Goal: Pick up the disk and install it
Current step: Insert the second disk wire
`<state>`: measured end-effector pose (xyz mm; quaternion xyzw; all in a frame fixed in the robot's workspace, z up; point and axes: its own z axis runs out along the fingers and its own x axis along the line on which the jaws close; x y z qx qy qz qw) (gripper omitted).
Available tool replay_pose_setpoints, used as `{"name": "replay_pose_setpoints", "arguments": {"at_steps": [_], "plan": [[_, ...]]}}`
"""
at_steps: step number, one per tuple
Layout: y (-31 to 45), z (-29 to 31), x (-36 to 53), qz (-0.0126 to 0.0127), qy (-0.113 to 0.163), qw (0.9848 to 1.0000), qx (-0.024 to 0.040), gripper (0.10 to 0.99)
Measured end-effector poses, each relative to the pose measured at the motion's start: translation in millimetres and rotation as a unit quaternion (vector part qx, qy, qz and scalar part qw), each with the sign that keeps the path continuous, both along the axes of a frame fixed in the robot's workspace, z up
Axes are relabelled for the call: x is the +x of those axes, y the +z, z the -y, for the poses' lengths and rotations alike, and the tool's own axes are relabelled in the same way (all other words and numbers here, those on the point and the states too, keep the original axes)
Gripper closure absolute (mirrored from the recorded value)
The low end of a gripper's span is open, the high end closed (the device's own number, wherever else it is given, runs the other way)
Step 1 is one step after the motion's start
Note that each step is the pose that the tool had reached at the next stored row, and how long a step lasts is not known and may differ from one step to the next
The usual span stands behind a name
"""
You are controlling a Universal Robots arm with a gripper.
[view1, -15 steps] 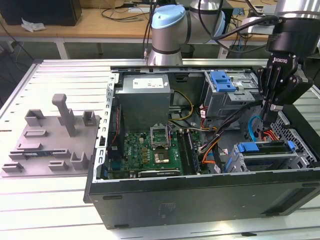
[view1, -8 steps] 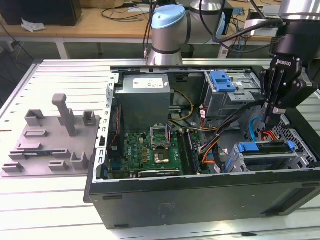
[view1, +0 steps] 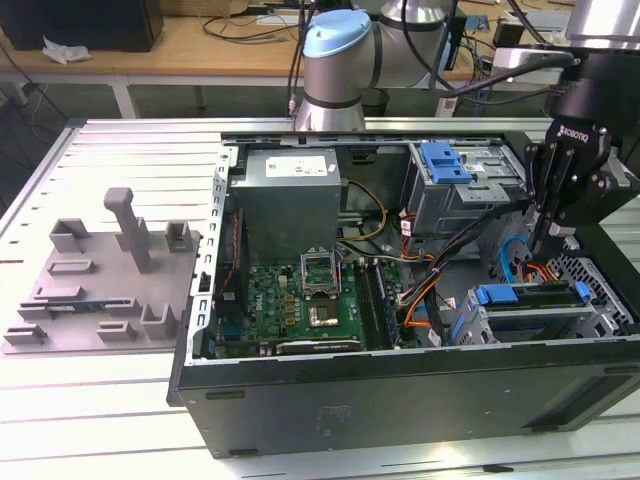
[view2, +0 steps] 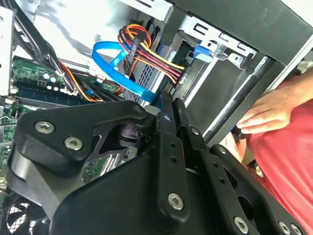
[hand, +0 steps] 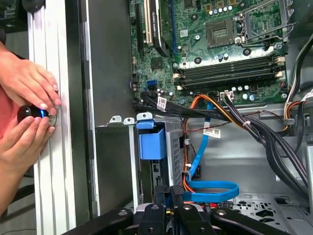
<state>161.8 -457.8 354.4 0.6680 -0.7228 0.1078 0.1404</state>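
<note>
Seemingly at the seating step: claw point(view1: 541, 238) pressed nearly together, pinching something thin, tips down beside the blue cable point(hand: 210, 188). Finds the disk point(view1: 525, 297) in the cage at the case's point(view1: 400, 390) near corner, exterior view's right. Calls for a straight push, clear of wiring. Counts one claw, one disk, two hands point(hand: 27, 83).

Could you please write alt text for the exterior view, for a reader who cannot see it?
A black gripper reaches into an open computer case, above a blue-bracketed disk in the drive cage at the exterior view's right. A grey fixture lies on the table at its left.
</note>
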Motion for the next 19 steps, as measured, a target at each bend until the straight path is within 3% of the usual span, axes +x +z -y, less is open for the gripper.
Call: {"name": "replay_pose_setpoints", "arguments": {"at_steps": [2,6,8,9,11,12,19], "plan": [[0.0,2.8,0.0,0.0005,0.000,1.0000,0.0038,0.925],[0.0,12.0,-1.0,0.0037,0.000,0.9998,0.0208,0.925],[0.0,13.7,-1.6,0.0054,0.000,0.9996,0.0273,0.925],[0.0,15.2,-2.1,0.0069,0.000,0.9994,0.0341,0.925],[0.0,16.9,-2.8,0.0084,0.000,0.9991,0.0417,0.925],[0.0,19.0,-3.4,0.0096,0.000,0.9987,0.0492,0.925],[0.0,30.8,-4.4,0.0115,0.000,0.9971,0.0755,0.925]]}}
